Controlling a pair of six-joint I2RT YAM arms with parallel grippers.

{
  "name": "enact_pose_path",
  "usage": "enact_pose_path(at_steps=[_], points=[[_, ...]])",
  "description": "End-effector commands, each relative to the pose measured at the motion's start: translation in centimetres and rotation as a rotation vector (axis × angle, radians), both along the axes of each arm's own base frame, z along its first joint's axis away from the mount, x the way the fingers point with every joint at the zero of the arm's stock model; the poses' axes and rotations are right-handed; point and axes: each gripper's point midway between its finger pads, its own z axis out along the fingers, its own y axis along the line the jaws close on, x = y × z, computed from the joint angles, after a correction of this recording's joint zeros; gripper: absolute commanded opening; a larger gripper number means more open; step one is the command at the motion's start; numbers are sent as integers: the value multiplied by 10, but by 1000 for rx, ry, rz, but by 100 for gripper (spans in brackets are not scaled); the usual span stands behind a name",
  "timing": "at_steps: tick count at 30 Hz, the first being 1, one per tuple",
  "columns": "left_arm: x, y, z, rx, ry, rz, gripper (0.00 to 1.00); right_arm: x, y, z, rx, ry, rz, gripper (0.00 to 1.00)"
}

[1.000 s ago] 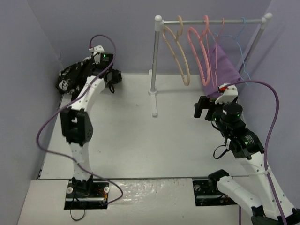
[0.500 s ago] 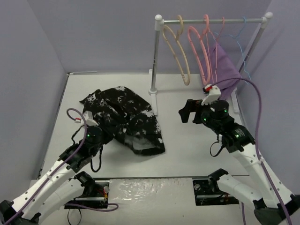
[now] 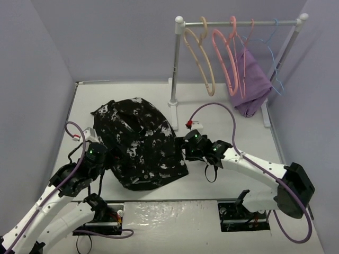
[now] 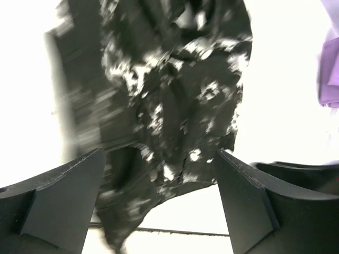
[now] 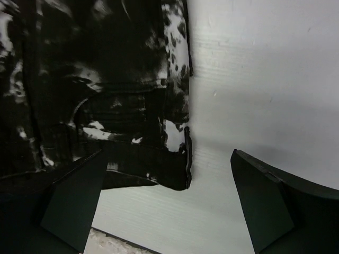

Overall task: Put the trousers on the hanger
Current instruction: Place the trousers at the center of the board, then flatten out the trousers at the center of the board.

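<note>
The left end effector (image 4: pixel 159 159) stands wide at the trousers' left edge, gripping nothing. The right end effector (image 5: pixel 168 159) is just as wide, low over their right hem. The trousers (image 3: pixel 140 143) lie in a crumpled heap on the worktop (image 3: pixel 122 90), well apart from the beige hanger (image 3: pixel 200 58) up on the rail (image 3: pixel 238 24). I reckon the risk is pinching one loose fold, so the heap lifts bunched with its legs tangled and won't thread the hanger.
</note>
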Motion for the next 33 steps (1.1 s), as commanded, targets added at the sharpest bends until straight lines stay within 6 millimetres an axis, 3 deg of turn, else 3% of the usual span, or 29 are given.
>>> enact_pose_path(at_steps=[1,7,14,15,16,18,20,22,23,28,29,30,32,33], points=[[4,2,-23,155,98,-56,79,10,20,-14,49,-1,-63,100],[6,-6,-39,173,140,-98,75,-7,21,-53,-28,91,-27,100],[17,-10,-34,213,119,-132,73,-28,21,-71,-73,129,6,100],[19,-11,-34,224,121,-139,73,-29,18,-74,-86,135,2,95],[21,-12,-35,235,124,-147,73,-31,15,-78,-101,142,-4,90],[26,-13,-32,248,120,-159,73,-30,7,-80,-136,146,-22,59],[31,-16,-29,253,113,-168,72,-26,-7,-79,-183,138,-52,38],[34,-18,-26,271,106,-193,72,-15,-31,-69,-255,130,-93,8],[36,-19,-25,274,101,-200,72,-8,-42,-64,-278,123,-120,1],[42,-29,-22,285,90,-261,68,51,-134,-11,-345,40,-361,0],[44,-32,-23,284,92,-276,67,66,-159,1,-336,27,-443,0],[44,-34,-23,282,92,-286,67,70,-176,3,-329,33,-501,0],[47,-43,-25,265,96,-322,66,88,-210,18,-304,24,-603,27],[48,-47,-27,260,105,-337,66,95,-215,24,-295,11,-621,49]])
